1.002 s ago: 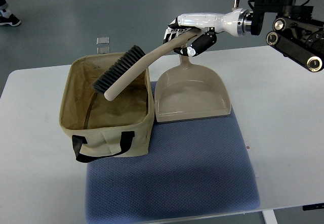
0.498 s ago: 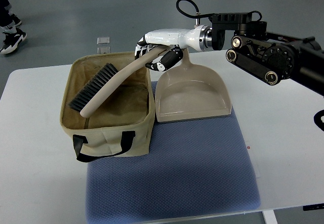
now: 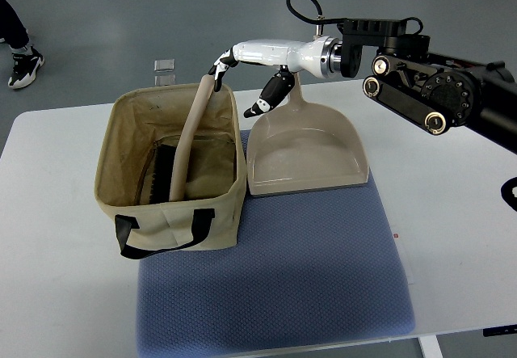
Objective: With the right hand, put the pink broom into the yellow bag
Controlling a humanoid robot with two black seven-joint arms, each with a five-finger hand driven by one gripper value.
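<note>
The pink-beige broom (image 3: 187, 144) stands inside the yellow canvas bag (image 3: 174, 212). Its dark bristles lie down on the bag's floor. Its handle leans up against the bag's far rim. My right hand (image 3: 236, 87) hovers over the far right corner of the bag, fingers spread and holding nothing. Its fingertips (image 3: 216, 68) sit right at the top end of the handle; whether they touch it I cannot tell. The left arm does not show.
A beige dustpan (image 3: 307, 152) lies just right of the bag, its handle under my right wrist. Bag and dustpan rest on a blue mat (image 3: 275, 285) on the white table (image 3: 460, 212). A person's shoe (image 3: 24, 63) is on the floor at far left.
The broom dropped from a slant over the bag to standing inside it. My right hand let go of the handle and opened.
</note>
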